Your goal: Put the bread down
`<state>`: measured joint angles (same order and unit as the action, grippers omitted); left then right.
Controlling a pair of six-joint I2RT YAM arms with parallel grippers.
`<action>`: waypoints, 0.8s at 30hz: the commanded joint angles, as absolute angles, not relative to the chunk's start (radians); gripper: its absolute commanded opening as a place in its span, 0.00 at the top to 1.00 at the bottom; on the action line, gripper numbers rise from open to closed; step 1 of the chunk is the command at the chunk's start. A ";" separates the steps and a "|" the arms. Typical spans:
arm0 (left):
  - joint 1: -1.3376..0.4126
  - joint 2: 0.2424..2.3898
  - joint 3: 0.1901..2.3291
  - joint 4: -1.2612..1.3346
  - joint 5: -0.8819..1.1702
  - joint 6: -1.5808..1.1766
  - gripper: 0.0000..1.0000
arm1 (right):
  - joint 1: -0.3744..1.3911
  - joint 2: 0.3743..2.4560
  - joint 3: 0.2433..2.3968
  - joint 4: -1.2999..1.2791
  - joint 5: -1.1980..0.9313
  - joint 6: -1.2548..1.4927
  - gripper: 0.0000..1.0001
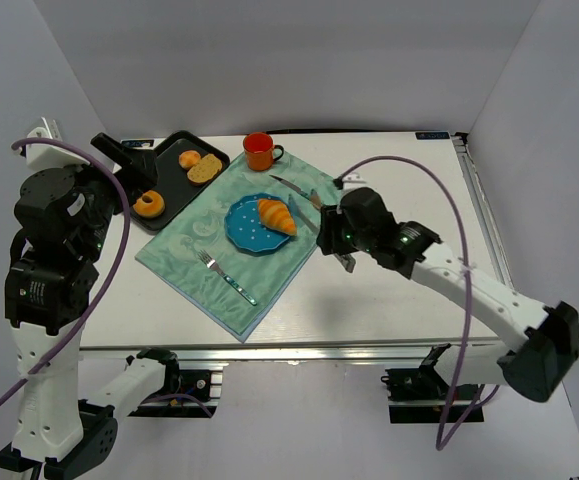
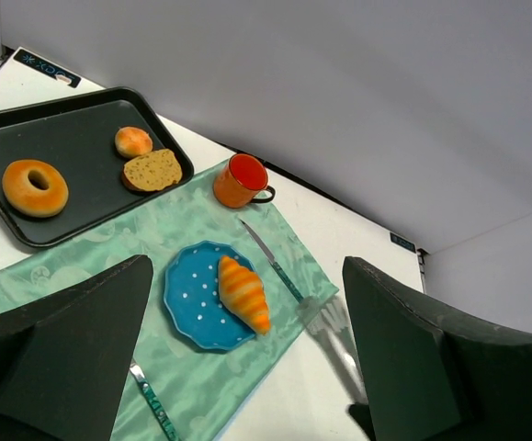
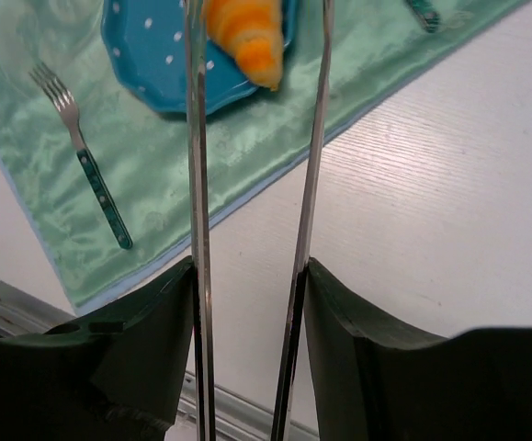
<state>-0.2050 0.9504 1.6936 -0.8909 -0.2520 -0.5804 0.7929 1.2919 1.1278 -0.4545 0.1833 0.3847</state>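
Note:
The bread, a golden-brown croissant [image 1: 277, 216] [image 2: 243, 294] [image 3: 245, 32], lies on the right half of the blue dotted plate [image 1: 241, 230] [image 2: 187, 303] [image 3: 146, 46]. Nothing touches it. My right gripper [image 1: 342, 243] [image 3: 247, 276] is just right of the plate, over the bare table, with its fingers pressed on the two arms of metal tongs [image 3: 197, 138] [image 2: 332, 333]. The tongs' arms stand apart, with their tips at either side of the croissant's near end in the right wrist view. My left gripper [image 1: 121, 156] [image 2: 247, 271] hangs high over the tray's left edge, open and holding nothing.
A teal placemat [image 1: 184, 255] lies under the plate, with a fork [image 1: 227, 278] on its near side and a knife [image 1: 291, 186] behind the plate. An orange mug [image 1: 259, 151] stands at the back. A black tray [image 1: 174, 190] holds a donut [image 1: 149, 204], a bread slice [image 1: 204, 170] and a bun [image 1: 189, 158].

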 commanded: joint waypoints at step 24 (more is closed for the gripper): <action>-0.209 0.963 1.730 -0.939 -0.106 -0.499 0.04 | 0.792 1.545 0.948 -0.563 0.252 1.177 0.40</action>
